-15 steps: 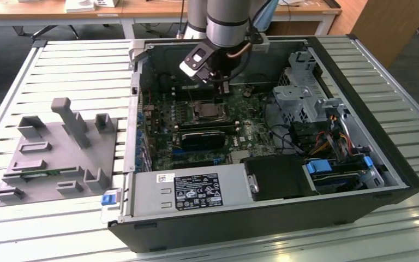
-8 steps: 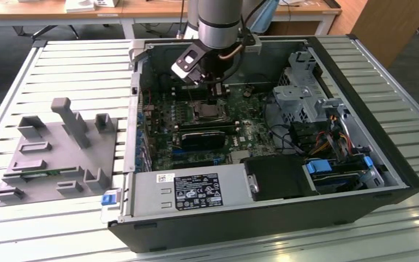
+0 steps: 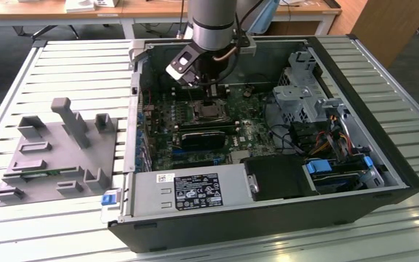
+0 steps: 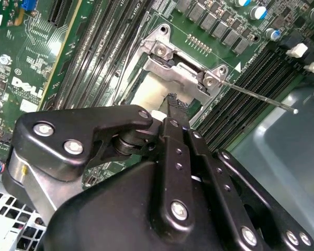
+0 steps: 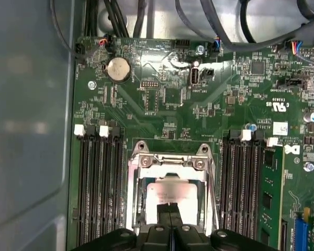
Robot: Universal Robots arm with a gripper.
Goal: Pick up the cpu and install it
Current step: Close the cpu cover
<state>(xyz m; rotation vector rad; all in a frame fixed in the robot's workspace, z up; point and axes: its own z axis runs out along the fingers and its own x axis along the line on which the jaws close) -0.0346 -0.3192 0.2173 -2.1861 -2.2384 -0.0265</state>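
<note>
**Cpu at socket, gripper on top**

- **Gripper** (image 5: 170, 214): fingers pressed together with no gap between them, pinching nothing. The tips are on or just above the cpu. In the exterior view it hangs low inside the case (image 3: 211, 101).
- **Cpu** (image 5: 174, 192): silver square lying flat inside the frame (image 5: 170, 163). It looks pale in the second wrist view (image 4: 145, 95).
- **Step, as judged:** seating the cpu in its socket.
- **Handling:** any push should be light, centred and straight down. The chip should lie level, with its edges parallel to the frame. Avoid sideways drag, as socket contacts likely bend easily.
- **Lever** (image 4: 256, 95): thin rod running out from a frame corner above the slots (image 5: 98, 183). Judged unlatched.
- **Board** (image 5: 162, 99): green, with the frame near its middle.
- **Case** (image 3: 268, 224): lying open side up on the table (image 3: 71, 65).
- **Jig** (image 3: 57, 147): grey, on the table, well apart from the gripper.
- **Hidden or unclear:**
  - The fingers cover the contact point between tips and chip.
  - The gripper body cuts off one edge of the cpu.
  - Whether the chip is fully down cannot be told.
  - No corner mark can be made out.
  - Whether the frame plate is clamped cannot be told.
</note>
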